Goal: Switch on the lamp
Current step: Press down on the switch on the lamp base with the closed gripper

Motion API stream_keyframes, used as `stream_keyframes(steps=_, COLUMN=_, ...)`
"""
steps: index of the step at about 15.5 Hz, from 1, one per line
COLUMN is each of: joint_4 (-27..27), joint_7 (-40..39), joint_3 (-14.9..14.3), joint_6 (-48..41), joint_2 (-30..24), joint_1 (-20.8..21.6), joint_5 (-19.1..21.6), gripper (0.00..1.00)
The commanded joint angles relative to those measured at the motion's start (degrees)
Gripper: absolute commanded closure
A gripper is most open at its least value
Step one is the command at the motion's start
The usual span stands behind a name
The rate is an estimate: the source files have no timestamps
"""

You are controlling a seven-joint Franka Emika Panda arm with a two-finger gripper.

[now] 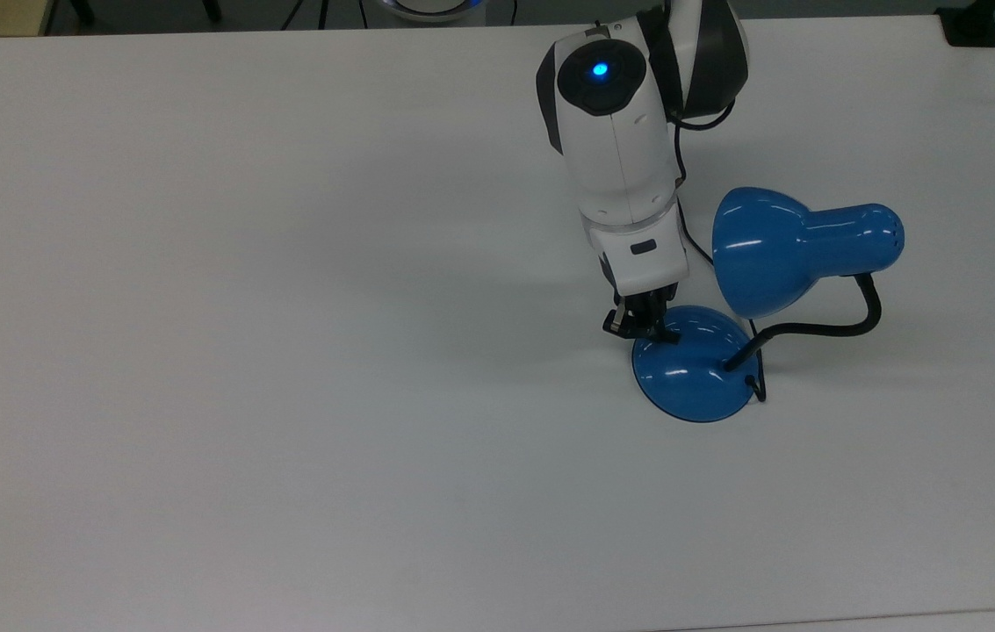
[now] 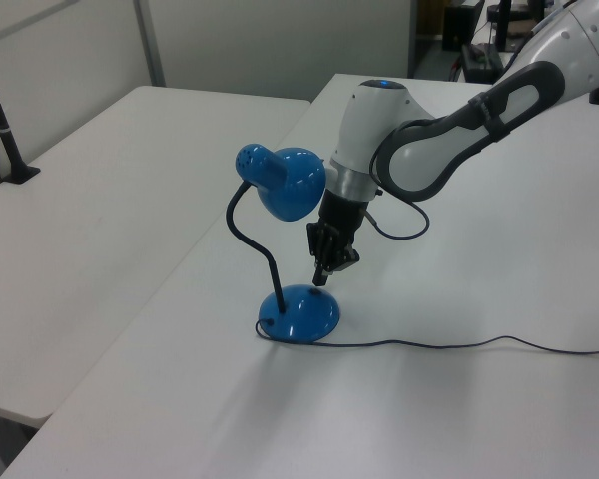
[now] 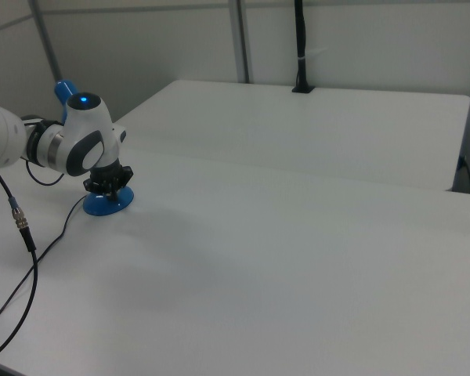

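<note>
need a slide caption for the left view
Robot gripper poised at the domed base of a blue lamp on a white table.

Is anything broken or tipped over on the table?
No, nothing stands out. The lamp stands upright on its round blue base, its neck bent as a gooseneck should be, and its cord trails loosely across the table. The gripper is down at the base's edge.

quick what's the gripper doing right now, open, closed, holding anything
Gripper: closed, holding nothing, fingertips down at the lamp base.
</note>
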Motion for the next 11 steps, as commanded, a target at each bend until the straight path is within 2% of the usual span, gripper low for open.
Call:
stream_keyframes(steps=1, joint_4=0.6, joint_7=-0.6, joint_3=-0.7, joint_6=1.0, joint_2=0.5, joint_1=1.4, joint_5=-0.6, gripper=1.00)
stream_keyframes(steps=11, joint_4=2.1, joint_7=-0.6, joint_3=-0.7, joint_6=1.0, joint_2=0.9, joint_1=1.9, joint_5=-0.8, gripper=1.00)
